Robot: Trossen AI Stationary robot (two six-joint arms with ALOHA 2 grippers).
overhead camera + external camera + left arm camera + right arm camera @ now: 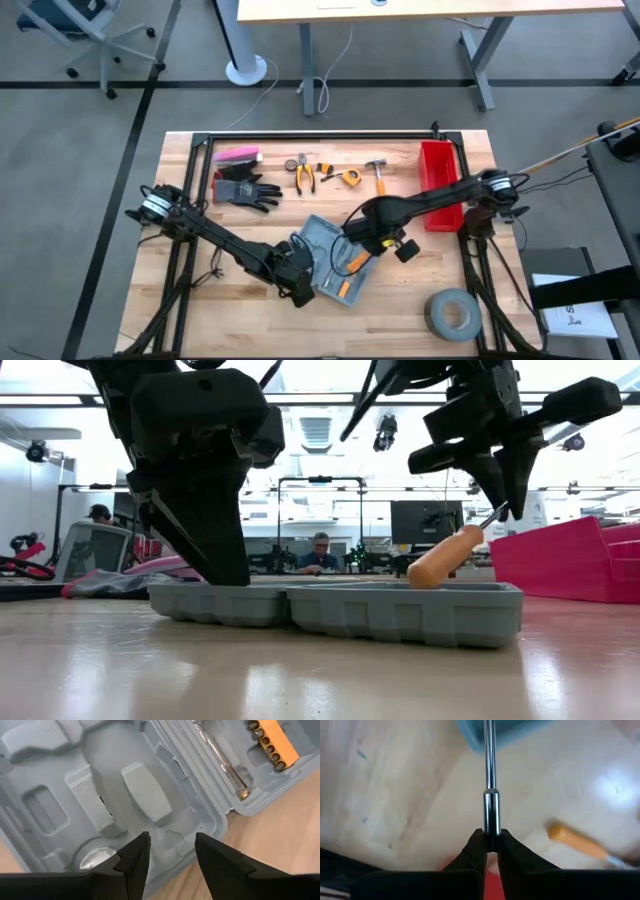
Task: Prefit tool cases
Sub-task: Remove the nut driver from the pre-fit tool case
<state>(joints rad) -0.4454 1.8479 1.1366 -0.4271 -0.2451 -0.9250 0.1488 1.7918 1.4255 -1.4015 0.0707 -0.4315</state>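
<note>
Tool case (330,262) lies open, mid-surface (250,320). Right hand (491,851) is clamped on the metal shaft of a screwdriver (447,557) above it. Left hand (171,851) hovers open over the case's near half.

One open case (335,262), one glove (243,191), one pliers (304,175), one hammer (377,172), one red bin (437,170), one tape roll (452,313) are lying on the table.

bright overhead room light, glare on table (300,680), low view backlit, right wrist background blurred
</note>
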